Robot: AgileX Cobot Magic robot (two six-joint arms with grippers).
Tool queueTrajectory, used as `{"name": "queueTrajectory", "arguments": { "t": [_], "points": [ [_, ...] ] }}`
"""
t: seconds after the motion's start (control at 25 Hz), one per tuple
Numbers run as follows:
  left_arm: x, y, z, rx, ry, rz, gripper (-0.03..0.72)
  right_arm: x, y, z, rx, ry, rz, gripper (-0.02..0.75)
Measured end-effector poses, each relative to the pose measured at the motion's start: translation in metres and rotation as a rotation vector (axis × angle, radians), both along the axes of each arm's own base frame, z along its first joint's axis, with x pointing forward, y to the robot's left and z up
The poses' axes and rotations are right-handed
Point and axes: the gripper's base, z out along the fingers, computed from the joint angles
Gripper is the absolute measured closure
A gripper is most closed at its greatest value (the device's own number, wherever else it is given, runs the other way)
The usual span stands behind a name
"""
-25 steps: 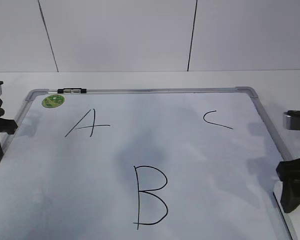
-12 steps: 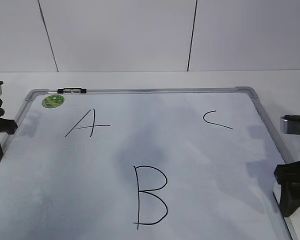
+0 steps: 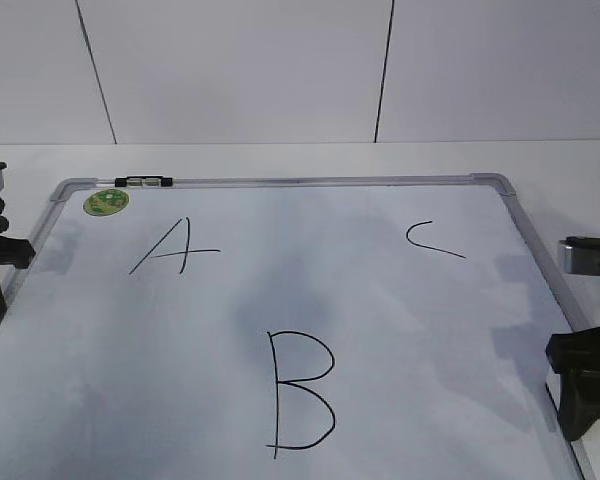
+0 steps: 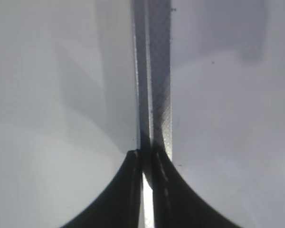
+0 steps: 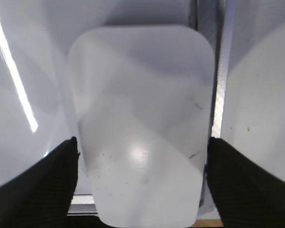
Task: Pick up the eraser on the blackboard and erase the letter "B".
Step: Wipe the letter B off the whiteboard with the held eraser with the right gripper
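White tiled wall behind a white worktop (image 3: 280,160); the blackboard (image 3: 380,330), a white dry-erase surface in a grey metal frame, lies flat on it and fills most of the exterior view. The letter "B" (image 3: 300,390) sits low and centre on the board, intact, drawn in thin black line. A slanted "A" (image 3: 173,247) is up and left of it, a small "C" (image 3: 432,240) up and right. A round green sticker (image 3: 106,202) sits in the far left corner of the board, with a small black-and-white marker (image 3: 145,182) just beside it on the top frame rail. The left end effector (image 4: 143,190) rests at the left frame edge, its 2 fingers pressed nearly together with only a sliver of light between them, nothing held. The right end effector (image 5: 142,180) is at the right edge of the board, spread wide, with the eraser (image 5: 142,123) between its 2 fingers (image 5: 47,175); the finger tips sit right at the eraser's sides, but contact cannot be confirmed. The eraser lies by the board's right frame rail (image 5: 221,85); in the exterior view it is partly hidden behind the arm.
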Motion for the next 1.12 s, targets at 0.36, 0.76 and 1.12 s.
{"name": "queueTrajectory", "arguments": {
  "t": [0.36,0.76,1.12],
  "points": [
    [0.000,0.000,0.000,0.000,0.000,0.000,0.670,-0.005,0.000,-0.005,-0.001,0.021,-0.001,0.084],
    [0.000,0.000,0.000,0.000,0.000,0.000,0.670,-0.001,-0.001,-0.005,-0.001,-0.020,-0.002,0.097],
    [0.000,0.000,0.000,0.000,0.000,0.000,0.670,-0.007,-0.001,-0.011,-0.005,0.002,-0.003,0.107]
  ]
}}
